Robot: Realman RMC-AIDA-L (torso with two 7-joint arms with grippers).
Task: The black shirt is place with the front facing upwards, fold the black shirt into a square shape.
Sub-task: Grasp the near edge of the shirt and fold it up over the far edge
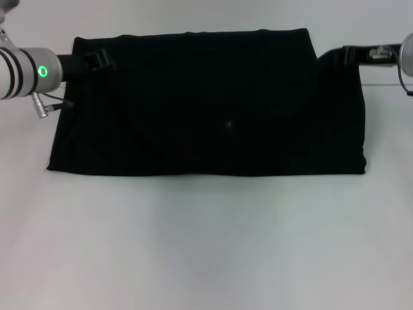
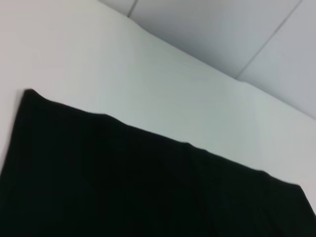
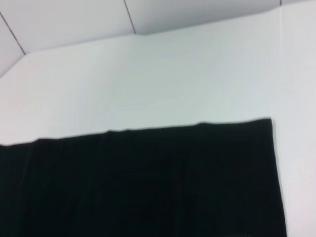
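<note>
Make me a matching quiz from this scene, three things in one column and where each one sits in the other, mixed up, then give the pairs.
Things:
1. black shirt
2. left gripper
3. right gripper

Places, in the head view:
A. at the shirt's far right corner
B. lying in a wide folded rectangle in the middle of the white table
C. at the shirt's far left corner

Pairs: 1-B, 2-C, 3-A

bright, even overhead light, soft blur, black shirt [image 1: 213, 110] detailless against glare-washed table [image 1: 206, 245]
</note>
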